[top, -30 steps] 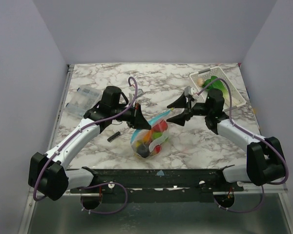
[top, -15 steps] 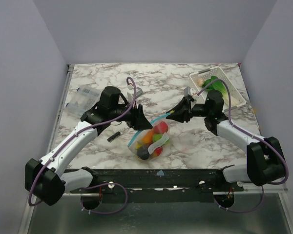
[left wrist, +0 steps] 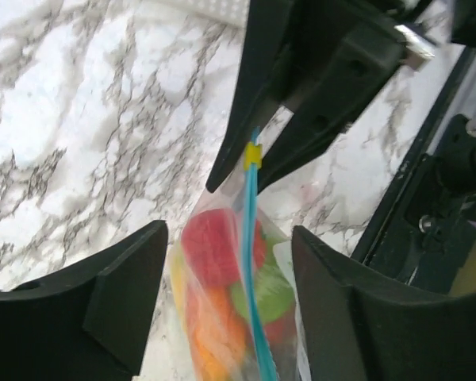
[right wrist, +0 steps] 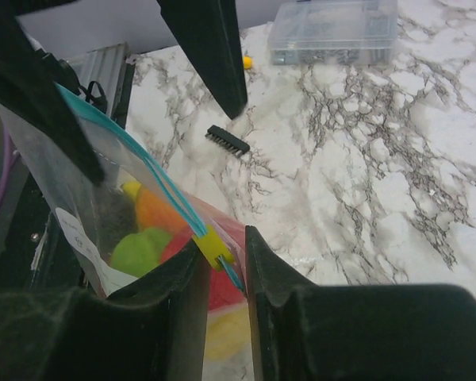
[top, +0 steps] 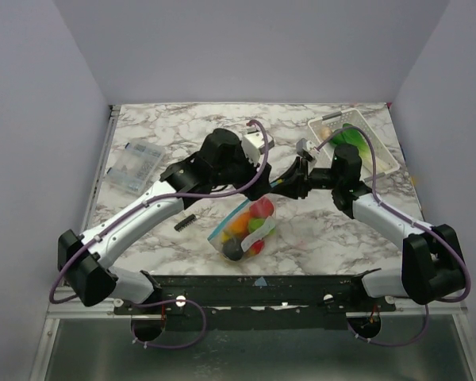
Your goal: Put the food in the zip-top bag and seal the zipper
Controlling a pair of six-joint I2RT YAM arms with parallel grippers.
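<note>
The clear zip-top bag (top: 246, 228) hangs with its bottom on the marble table, filled with the food (top: 251, 224): red (left wrist: 210, 246), orange, yellow, green (right wrist: 139, 250) and one dark piece. Its teal zipper (left wrist: 251, 262) runs up to a yellow slider (left wrist: 253, 155). My right gripper (right wrist: 224, 242) is shut on that slider end of the zipper (right wrist: 143, 163) and holds it up; in the top view the right gripper (top: 284, 185) is above the bag's right corner. My left gripper (left wrist: 230, 238) is open, its fingers astride the bag's top edge without touching; seen from above, the left gripper (top: 258, 184) hangs just left of the right one.
A clear parts box (top: 133, 165) lies at the far left. A small black bar (top: 184, 222) lies left of the bag. A white basket (top: 353, 143) holding a green item stands at the back right. The table's black front rail (top: 254, 284) runs just below the bag.
My left gripper let go of the middle of the bag's top edge, opened, and swung right toward the right gripper. My right gripper closed on the slider end. The bag sagged lower.
</note>
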